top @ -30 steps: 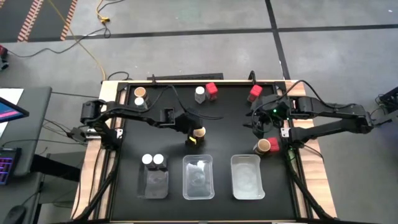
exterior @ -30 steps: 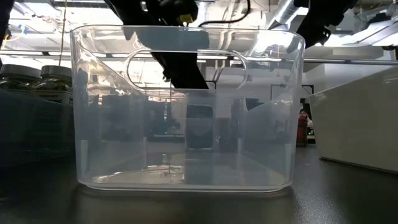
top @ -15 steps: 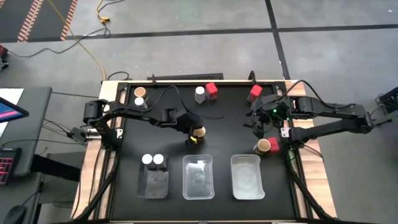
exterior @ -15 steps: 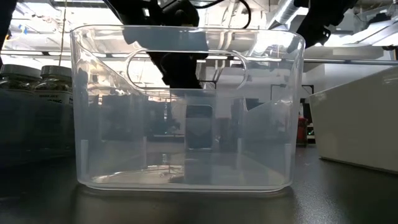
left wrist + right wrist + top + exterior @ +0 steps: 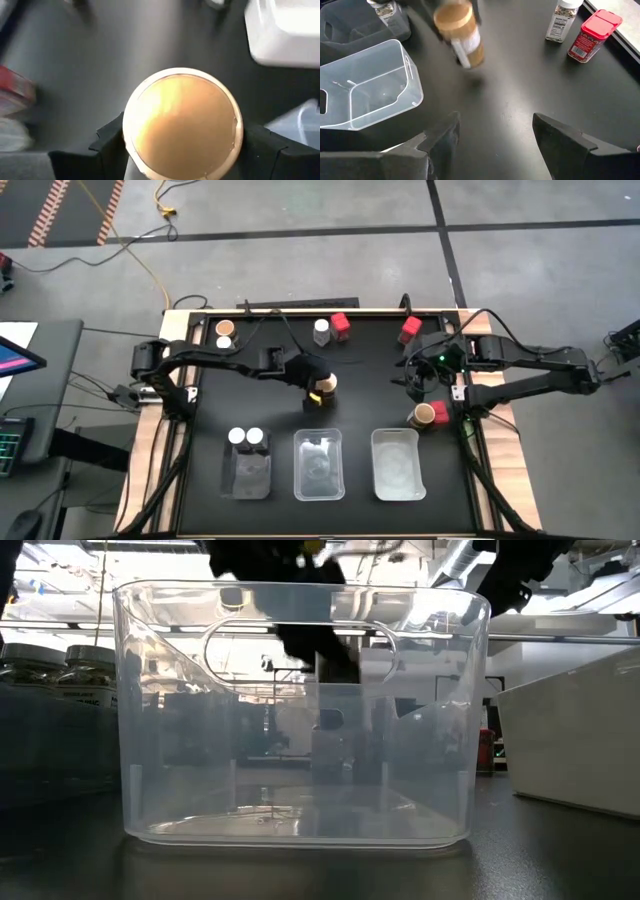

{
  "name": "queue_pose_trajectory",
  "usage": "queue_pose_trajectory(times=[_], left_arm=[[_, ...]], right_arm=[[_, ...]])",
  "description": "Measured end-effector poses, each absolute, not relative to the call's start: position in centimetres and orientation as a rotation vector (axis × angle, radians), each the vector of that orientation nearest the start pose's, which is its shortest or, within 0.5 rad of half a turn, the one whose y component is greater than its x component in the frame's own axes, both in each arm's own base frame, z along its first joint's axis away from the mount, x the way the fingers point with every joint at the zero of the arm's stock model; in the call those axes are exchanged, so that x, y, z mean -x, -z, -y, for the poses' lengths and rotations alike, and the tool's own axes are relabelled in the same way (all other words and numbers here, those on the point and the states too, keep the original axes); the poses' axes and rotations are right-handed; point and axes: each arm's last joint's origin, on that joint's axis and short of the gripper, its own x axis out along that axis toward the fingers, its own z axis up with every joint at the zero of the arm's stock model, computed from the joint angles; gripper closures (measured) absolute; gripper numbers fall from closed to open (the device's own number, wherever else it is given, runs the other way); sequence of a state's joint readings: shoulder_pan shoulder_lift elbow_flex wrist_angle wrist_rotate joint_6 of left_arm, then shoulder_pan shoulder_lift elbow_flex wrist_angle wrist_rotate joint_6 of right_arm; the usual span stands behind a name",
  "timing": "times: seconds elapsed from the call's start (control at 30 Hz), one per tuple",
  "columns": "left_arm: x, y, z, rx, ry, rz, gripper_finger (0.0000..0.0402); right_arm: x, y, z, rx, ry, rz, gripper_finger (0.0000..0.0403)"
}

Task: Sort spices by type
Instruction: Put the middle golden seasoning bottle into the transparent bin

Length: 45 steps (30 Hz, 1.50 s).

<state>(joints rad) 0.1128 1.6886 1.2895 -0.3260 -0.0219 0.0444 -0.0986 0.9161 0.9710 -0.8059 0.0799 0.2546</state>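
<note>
Raised since earlier, left gripper clamps tan-lidded jar, its body hidden; right gripper gapes.

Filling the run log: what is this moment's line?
left hand: shut on tan-lid spice jar, lifted, tilted | right hand: open, empty, waiting | middle tray: empty

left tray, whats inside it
Two white-capped jars stand at the far end of the left tray. The rest looks bare, and the jars cover the floor beneath them.
</note>
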Motion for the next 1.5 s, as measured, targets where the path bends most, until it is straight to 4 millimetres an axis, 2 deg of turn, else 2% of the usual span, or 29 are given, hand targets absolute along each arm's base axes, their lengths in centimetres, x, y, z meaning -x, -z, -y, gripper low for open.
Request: queue_pose_trajectory(times=[0.1,0.23,0.37,0.67,0.97,1.13,1.5], left_arm=[[-36.6,-28.9,-3.7,0.017,-0.148,-0.747,0.0133],[-35.8,-32.5,-1.9,0.033,-0.146,-0.712,0.0133],[-34.9,-34.6,-0.2,0.038,-0.191,-0.642,0.0133],[-34.0,-34.6,3.5,0.046,-0.151,-0.685,0.0133],[-34.0,-34.6,4.0,0.064,-0.147,-0.676,0.0131],[-33.9,-34.6,5.0,0.038,-0.108,-0.678,0.0133],[-32.8,-34.7,9.4,0.084,-0.156,-0.641,0.0133]], right_arm=[[-17.0,-32.0,1.9,-0.249,0.265,-0.726,0.0127],[-17.0,-32.0,1.9,-0.249,0.265,-0.727,0.0127],[-17.0,-32.0,1.9,-0.249,0.265,-0.728,0.0127],[-17.0,-32.0,2.0,-0.25,0.268,-0.727,0.0127],[-17.0,-32.0,2.0,-0.25,0.268,-0.727,0.0127],[-17.0,-32.0,2.0,-0.25,0.268,-0.727,0.0127],[-17.0,-32.0,2.0,-0.249,0.267,-0.727,0.0127]])
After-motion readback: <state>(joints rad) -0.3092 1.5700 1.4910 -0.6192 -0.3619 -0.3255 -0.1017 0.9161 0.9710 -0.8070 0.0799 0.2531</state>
